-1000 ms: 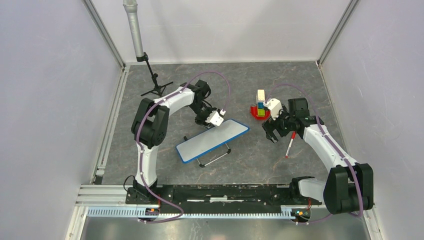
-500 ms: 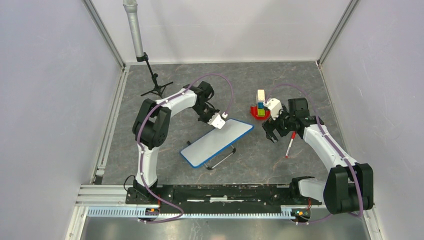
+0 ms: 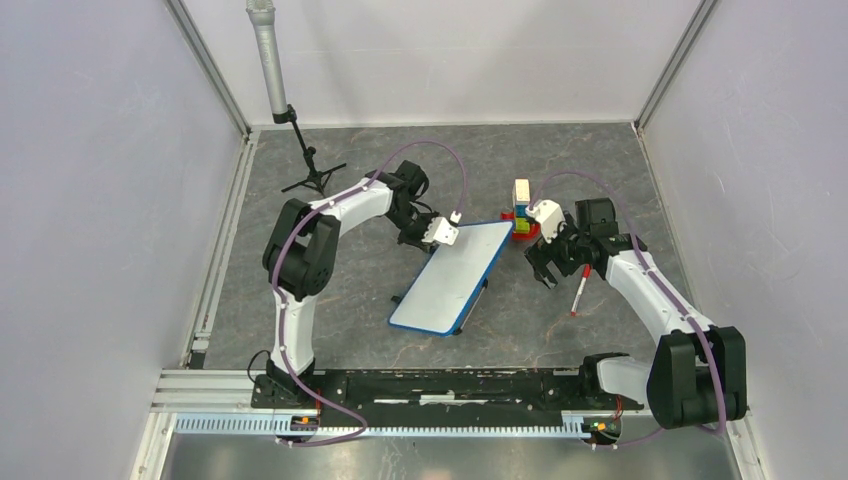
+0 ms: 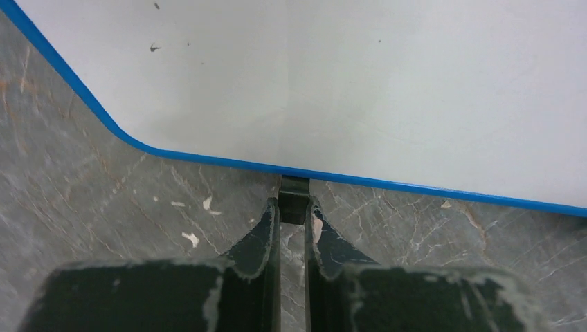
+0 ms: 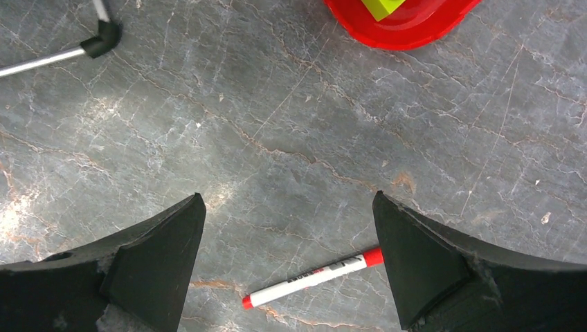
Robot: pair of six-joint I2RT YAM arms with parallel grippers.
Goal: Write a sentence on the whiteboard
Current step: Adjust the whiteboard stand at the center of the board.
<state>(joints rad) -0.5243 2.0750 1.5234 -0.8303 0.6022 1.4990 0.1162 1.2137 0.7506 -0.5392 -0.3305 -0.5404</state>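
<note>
The whiteboard [image 3: 452, 278] stands skewed on the table between my two claws, its long side running away from me and its face blank, with nothing written on it. My left claw [image 3: 447, 236] is at the board's far left corner. On the wrist camera its fingers [image 4: 259, 232] are pinched together on a dark tab [image 4: 294, 199] just under the blue rim, probably a leg fitting. My right claw [image 5: 288, 202] hangs just right of the board's far end, spread wide and holding nothing. The block stack [image 3: 520, 212] sits at the board's far right corner; I can't tell whether it touches. The marker [image 5: 311, 280] lies flat to the board's right, below the right claw.

My worries:
- **Thin pinch:** a swing could let the board pivot or slip.
- **Board corner:** it could topple the blocks.
- **Marker:** it looks slim and round, so an off-centre close may roll it away.
</note>
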